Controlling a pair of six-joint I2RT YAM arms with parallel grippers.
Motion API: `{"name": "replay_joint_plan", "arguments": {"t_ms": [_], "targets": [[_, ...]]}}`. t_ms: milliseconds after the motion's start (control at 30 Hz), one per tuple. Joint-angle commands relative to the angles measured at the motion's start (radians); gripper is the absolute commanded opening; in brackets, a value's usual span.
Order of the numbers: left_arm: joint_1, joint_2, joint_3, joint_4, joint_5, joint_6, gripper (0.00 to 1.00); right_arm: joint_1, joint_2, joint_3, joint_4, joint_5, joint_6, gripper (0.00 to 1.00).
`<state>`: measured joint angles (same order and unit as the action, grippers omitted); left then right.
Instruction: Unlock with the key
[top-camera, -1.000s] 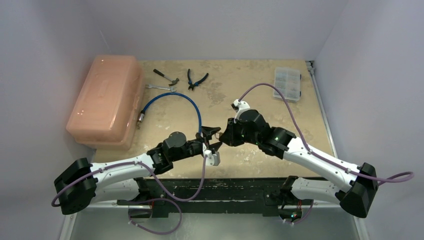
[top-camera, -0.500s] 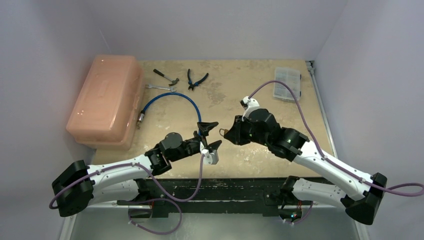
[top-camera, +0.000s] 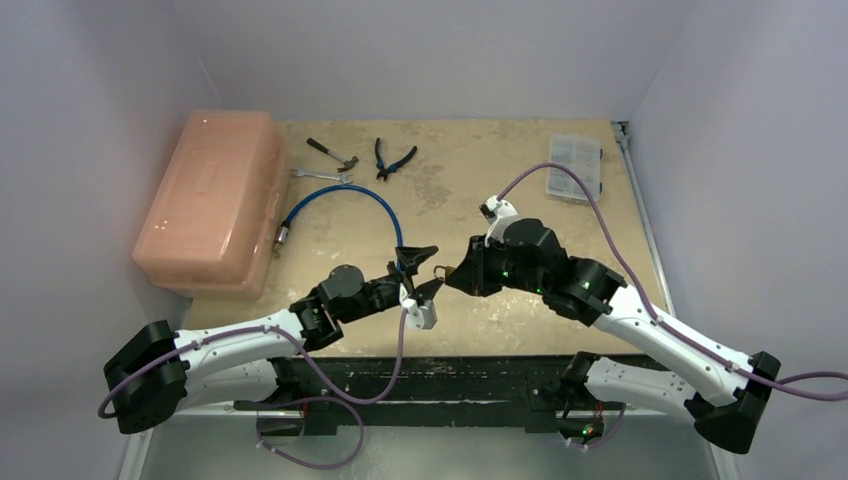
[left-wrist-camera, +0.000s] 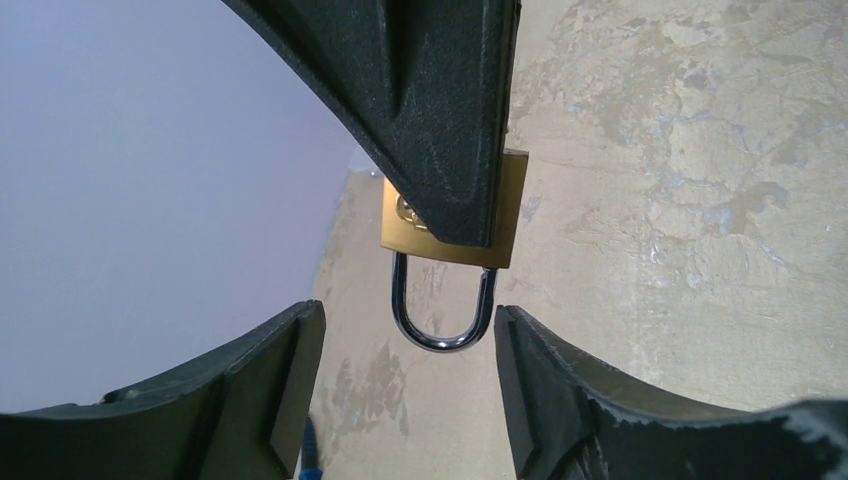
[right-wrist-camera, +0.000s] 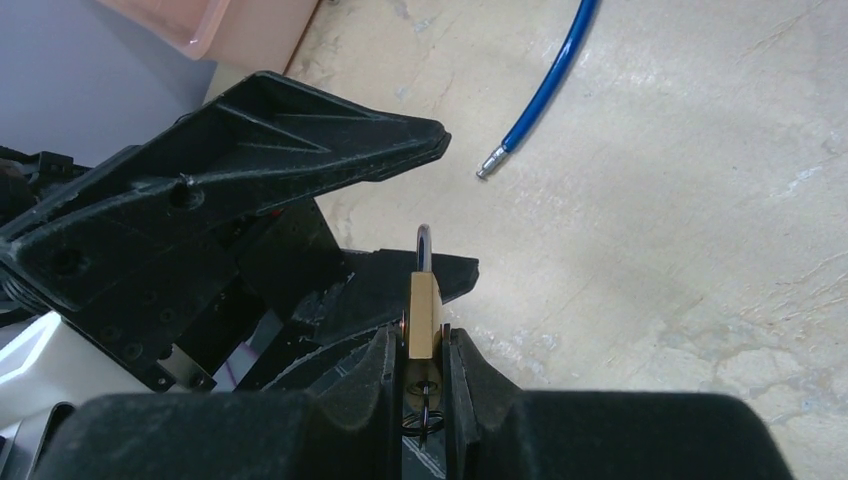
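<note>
My right gripper (right-wrist-camera: 424, 350) is shut on a small brass padlock (right-wrist-camera: 424, 315) and holds it above the table, silver shackle (left-wrist-camera: 440, 335) pointing at my left gripper. The key's ring (right-wrist-camera: 424, 405) shows at the padlock's base, between the right fingers; the key blade itself is hidden. My left gripper (left-wrist-camera: 410, 390) is open, with the shackle's tip just ahead of its fingertips and touching neither. In the top view the padlock (top-camera: 440, 270) sits between the left gripper (top-camera: 427, 270) and the right gripper (top-camera: 453, 273), near the table's front middle.
A pink plastic box (top-camera: 210, 200) stands at the left. A blue cable (top-camera: 350, 200) curves from it toward the grippers. A small hammer (top-camera: 332, 152), a wrench (top-camera: 322, 175) and pliers (top-camera: 393, 158) lie at the back. A clear organiser box (top-camera: 575, 167) sits at the back right.
The right gripper drew back to the right with the padlock, then came a little back toward the left gripper. The left fingers stand wider apart than a second ago.
</note>
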<state>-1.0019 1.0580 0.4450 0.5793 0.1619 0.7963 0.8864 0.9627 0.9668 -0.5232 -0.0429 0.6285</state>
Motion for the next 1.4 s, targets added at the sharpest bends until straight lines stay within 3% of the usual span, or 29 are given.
{"name": "replay_joint_plan", "arguments": {"t_ms": [0,233,567,833,933,1000,1133,1367], "targets": [[-0.001,-0.013,-0.003,0.042,0.035,-0.006,0.61,0.000,0.004,0.038,0.045,-0.041,0.000,0.00],[-0.001,-0.012,0.011,0.007,0.069,0.001,0.37,0.000,0.001,0.034,0.049,-0.056,0.000,0.00],[0.005,-0.027,0.038,-0.090,0.216,-0.010,0.30,0.000,-0.013,0.010,0.053,-0.051,-0.086,0.00],[0.073,0.029,0.137,-0.264,0.535,-0.087,0.39,0.000,-0.009,-0.026,0.060,-0.061,-0.188,0.00],[0.087,0.048,0.160,-0.305,0.592,-0.095,0.39,0.000,-0.010,-0.046,0.063,-0.064,-0.193,0.00],[0.098,0.044,0.160,-0.296,0.604,-0.113,0.40,0.000,-0.014,-0.058,0.066,-0.067,-0.193,0.00],[0.123,0.024,0.134,-0.213,0.603,-0.176,0.52,0.000,-0.014,-0.071,0.064,-0.069,-0.191,0.00],[0.126,-0.029,0.075,-0.077,0.422,-0.193,0.59,0.001,0.002,-0.078,0.069,-0.089,-0.185,0.00]]}}
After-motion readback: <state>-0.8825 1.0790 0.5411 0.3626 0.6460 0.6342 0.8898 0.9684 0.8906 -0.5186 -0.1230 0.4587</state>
